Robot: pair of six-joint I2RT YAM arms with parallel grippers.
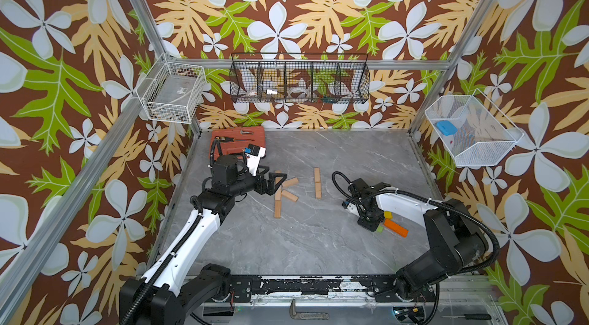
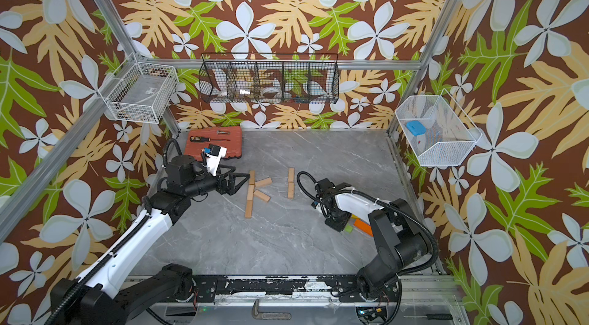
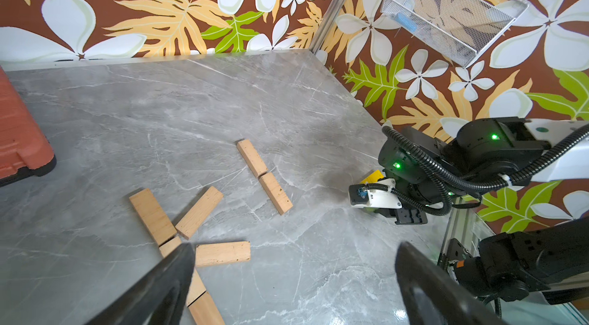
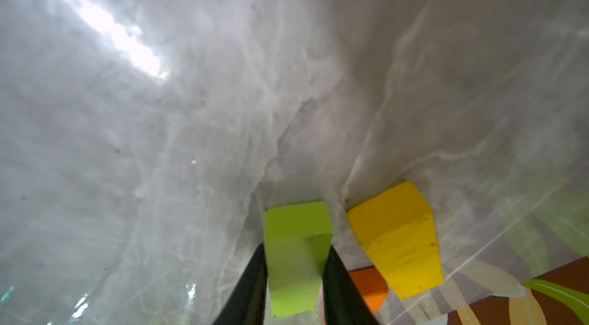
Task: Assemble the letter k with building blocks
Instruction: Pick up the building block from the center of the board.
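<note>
My right gripper (image 4: 295, 248) has its black fingers pressed against both long sides of the small lime-green rectangular block (image 4: 296, 231). The block sits on the grey marble tabletop (image 1: 318, 243), at the lower right of the table in both top views. My left gripper (image 3: 293, 248) has its jaws spread wide with nothing between them, and it hangs over the plank group left of centre.

I count seven plain light-wood flat planks (image 1: 277, 210). Three lie end to end in a line, two slant off that line's right side, and two more lie end to end further right, apart from the rest. There is one green block, one yellow block (image 4: 395, 237) just beside it, and one orange block (image 1: 395, 227).

Only the right wrist view shows the clamp. In both top views the gripper body covers most of the green block. In a top view the orange block shows nearly whole, while the right wrist view catches only its corner.
</note>
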